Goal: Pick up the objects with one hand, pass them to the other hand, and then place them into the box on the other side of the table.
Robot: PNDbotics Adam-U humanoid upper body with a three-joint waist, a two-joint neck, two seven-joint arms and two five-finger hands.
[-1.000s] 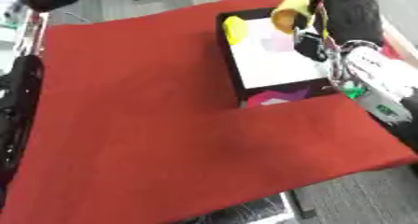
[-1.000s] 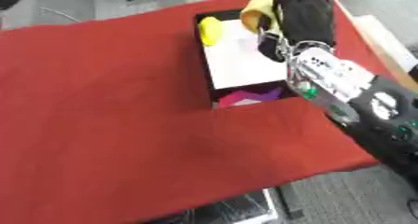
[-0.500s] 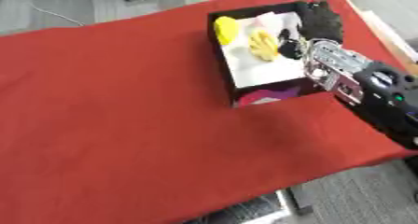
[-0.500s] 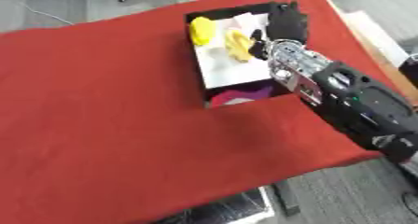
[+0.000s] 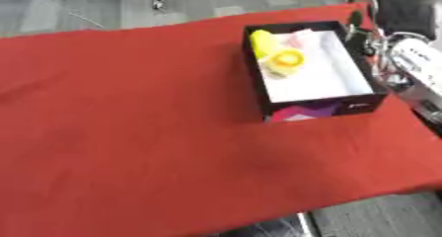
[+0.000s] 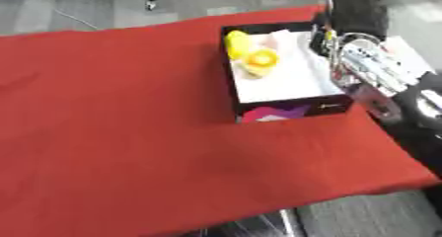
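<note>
Inspection found the right hand beside the box, just beyond its far right corner; whether its fingers were open could not be told. Yellow objects lay inside, left of the hand. Placement appeared complete; the red cloth showed nothing outstanding.

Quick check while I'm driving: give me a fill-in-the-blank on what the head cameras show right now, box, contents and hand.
1. The table is covered by a ____ cloth.
2. The round yellow object lies ____ the black box.
3. The right hand is at the box's ____ side.
4. The box's floor is ____ in colour.

Missing words: red; inside; right; white
</note>
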